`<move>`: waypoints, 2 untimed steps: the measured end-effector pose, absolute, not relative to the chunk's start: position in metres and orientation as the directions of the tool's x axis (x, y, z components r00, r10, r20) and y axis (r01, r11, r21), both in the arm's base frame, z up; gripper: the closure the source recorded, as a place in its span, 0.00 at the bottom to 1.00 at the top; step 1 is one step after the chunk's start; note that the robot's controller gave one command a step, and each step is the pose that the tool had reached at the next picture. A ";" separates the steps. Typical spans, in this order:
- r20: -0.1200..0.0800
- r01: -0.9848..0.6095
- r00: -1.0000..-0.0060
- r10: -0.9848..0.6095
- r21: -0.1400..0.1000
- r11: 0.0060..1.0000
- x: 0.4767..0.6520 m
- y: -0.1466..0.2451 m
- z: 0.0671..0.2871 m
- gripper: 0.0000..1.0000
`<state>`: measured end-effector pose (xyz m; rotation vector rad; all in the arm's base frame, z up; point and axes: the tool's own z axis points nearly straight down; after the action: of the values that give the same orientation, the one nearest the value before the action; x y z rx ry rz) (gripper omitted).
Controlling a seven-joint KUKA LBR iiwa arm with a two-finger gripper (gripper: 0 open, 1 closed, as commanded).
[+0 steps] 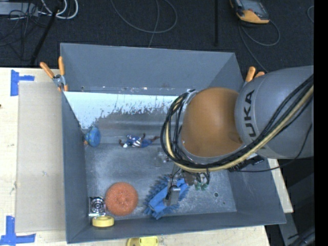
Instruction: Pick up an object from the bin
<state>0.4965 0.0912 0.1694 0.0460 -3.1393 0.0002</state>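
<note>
My gripper reaches down under the orange wrist cover onto a blue brush-like thing lying near the bin's front wall, right of the middle. Its fingertips sit at the upper right end of that blue thing, touching it or just above it. A small green piece lies just right of the gripper.
A round orange scrubber lies at the front left, with a small metal piece and a yellow tape roll beside it. A blue ball-like thing and a small blue-white toy lie toward the back left.
</note>
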 end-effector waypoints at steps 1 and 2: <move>0.001 -0.085 -0.996 -0.085 0.000 0.996 0.484 0.101 0.133 0.00; 0.004 -0.091 -0.996 -0.091 0.000 0.996 0.486 0.084 0.077 1.00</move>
<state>0.4860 0.0839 0.0766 0.1430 -3.1341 0.0003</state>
